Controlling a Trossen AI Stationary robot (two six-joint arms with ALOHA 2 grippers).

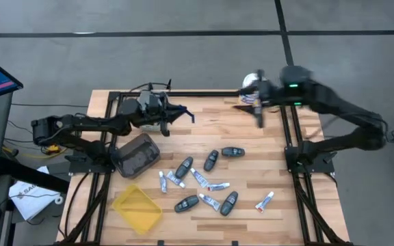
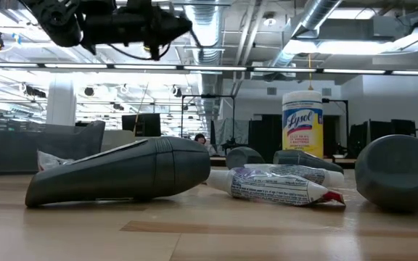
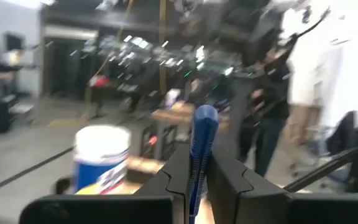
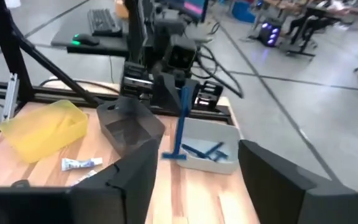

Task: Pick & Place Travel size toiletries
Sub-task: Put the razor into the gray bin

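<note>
Left pincer (image 4: 180, 93) clamped on a blue razor (image 4: 180, 124), hanging upright high over the table, to the right of the white bin (image 4: 213, 157). More razors (image 4: 202, 150) inside that bin. Right pincer (image 1: 258, 113) spread wide, holding nothing, well apart from the bin. Tubes (image 1: 207, 183) and grey fobs (image 1: 211, 160) scattered on the worktop (image 1: 252, 198) beyond it.

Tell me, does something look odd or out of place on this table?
Yes: toiletries lie scattered loose across the table, some overlapping. Only the white bin holds razors; the left gripper holds another razor high up to the right of it.
</note>
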